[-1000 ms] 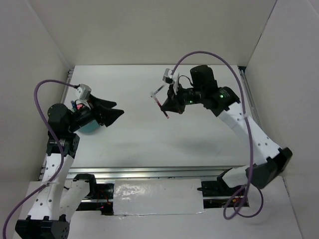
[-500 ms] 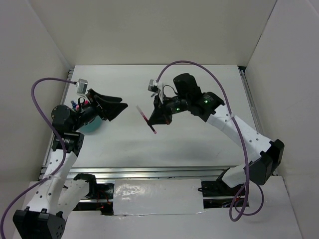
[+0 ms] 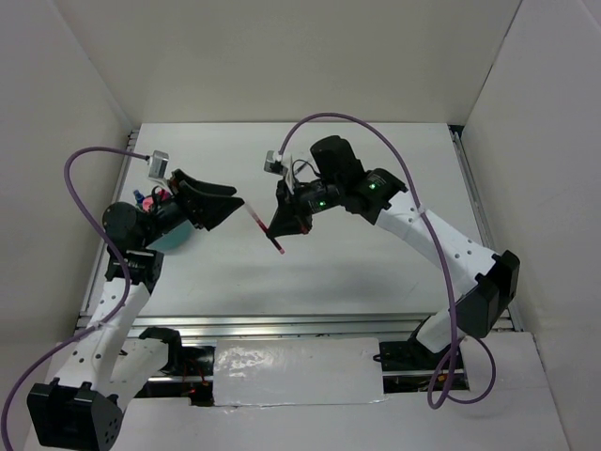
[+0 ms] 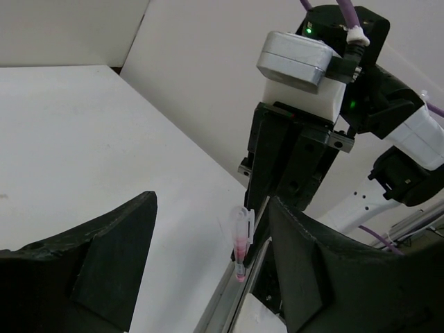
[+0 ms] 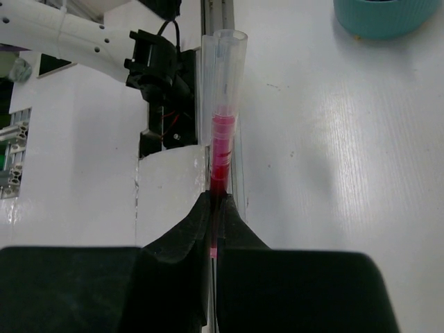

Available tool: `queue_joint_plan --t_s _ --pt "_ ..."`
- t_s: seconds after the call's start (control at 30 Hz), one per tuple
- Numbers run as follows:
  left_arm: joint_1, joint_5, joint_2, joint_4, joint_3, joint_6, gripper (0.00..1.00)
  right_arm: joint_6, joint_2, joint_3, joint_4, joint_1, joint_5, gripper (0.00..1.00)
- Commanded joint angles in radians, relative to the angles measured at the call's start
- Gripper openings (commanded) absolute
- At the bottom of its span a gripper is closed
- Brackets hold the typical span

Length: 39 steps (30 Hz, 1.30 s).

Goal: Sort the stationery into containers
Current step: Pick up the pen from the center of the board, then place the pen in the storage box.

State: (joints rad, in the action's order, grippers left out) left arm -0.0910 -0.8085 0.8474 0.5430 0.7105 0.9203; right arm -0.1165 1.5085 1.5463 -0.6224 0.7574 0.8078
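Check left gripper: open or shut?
Open. In the left wrist view the left gripper has both fingers wide apart, gripping nothing; the red pen is clamped in the right gripper.

Teal cup (image 5: 378, 17) partly off-frame

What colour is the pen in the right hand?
Red pen, clear barrel; best in the right wrist view.

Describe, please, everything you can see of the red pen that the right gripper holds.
The red pen is a thin stick with a clear plastic barrel and a red ink core inside. The shut right gripper pinches it between its fingertips, nearer one end, and nothing else appears to touch it. It seems to be held off the white table, lying diagonal in the top view, with its longer free end pointing toward the left arm.
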Motion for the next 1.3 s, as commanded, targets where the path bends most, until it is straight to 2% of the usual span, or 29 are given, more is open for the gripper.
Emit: queue_joint_plan --t_s 0.0,0.23,0.33,0.47,0.63,0.73,0.83,0.87,0.9,0.93,1.0,1.03,1.07,1.1,1.13,1.2,1.23,1.27 --pt "-0.015 -0.043 -0.008 0.127 -0.013 0.049 0.77 0.017 0.005 0.061 0.016 0.011 0.039 0.0" --pt "-0.027 -0.04 -0.004 0.112 -0.025 0.031 0.77 0.026 0.028 0.089 0.012 0.011 0.047 0.0" --pt "-0.027 -0.046 0.004 0.129 -0.028 0.046 0.72 0.025 0.042 0.104 0.006 0.014 0.045 0.0" --pt "-0.027 -0.046 0.012 0.138 -0.028 0.049 0.59 0.025 0.059 0.124 0.0 0.019 0.044 0.0" --pt "-0.027 -0.04 0.016 0.141 -0.025 0.052 0.51 0.021 0.075 0.133 -0.008 0.028 0.034 0.0" --pt "-0.027 -0.034 0.016 0.138 -0.025 0.049 0.41 0.021 0.078 0.132 -0.011 0.033 0.024 0.0" --pt "-0.027 -0.02 0.012 0.118 -0.02 0.034 0.16 0.029 0.078 0.13 -0.011 0.034 0.013 0.01" --pt "-0.027 -0.018 0.01 0.101 -0.017 0.028 0.12 0.032 0.078 0.132 -0.008 0.034 0.008 0.05" --pt "-0.027 -0.018 0.009 0.088 -0.01 0.019 0.07 0.04 0.078 0.132 -0.01 0.034 -0.002 0.22" --pt "-0.027 -0.018 0.005 0.065 0.0 -0.024 0.01 0.043 0.073 0.136 -0.011 0.034 -0.01 0.35" --pt "-0.027 -0.018 0.005 -0.102 0.062 -0.113 0.0 0.052 0.071 0.138 -0.014 0.033 -0.033 0.65" --pt "-0.029 -0.015 0.005 -0.177 0.091 -0.238 0.0 0.054 0.062 0.14 -0.014 0.028 -0.041 0.74" --pt "-0.029 -0.002 0.007 -0.257 0.122 -0.305 0.0 0.057 0.053 0.136 -0.014 0.023 -0.047 0.78" --pt "-0.029 0.014 0.007 -0.42 0.185 -0.383 0.0 0.06 0.045 0.13 -0.014 0.007 -0.048 0.88" --pt "-0.027 0.038 0.012 -0.498 0.213 -0.532 0.0 0.063 0.03 0.126 -0.011 -0.004 -0.045 0.89" --pt "-0.026 0.118 0.018 -0.703 0.298 -0.676 0.0 0.08 0.016 0.118 0.001 -0.038 -0.033 0.91" --pt "-0.021 0.158 0.028 -0.751 0.32 -0.798 0.0 0.089 0.004 0.109 0.009 -0.071 -0.022 0.92" --pt "-0.019 0.233 0.035 -0.793 0.357 -0.851 0.0 0.092 -0.002 0.101 0.019 -0.087 -0.016 0.92"
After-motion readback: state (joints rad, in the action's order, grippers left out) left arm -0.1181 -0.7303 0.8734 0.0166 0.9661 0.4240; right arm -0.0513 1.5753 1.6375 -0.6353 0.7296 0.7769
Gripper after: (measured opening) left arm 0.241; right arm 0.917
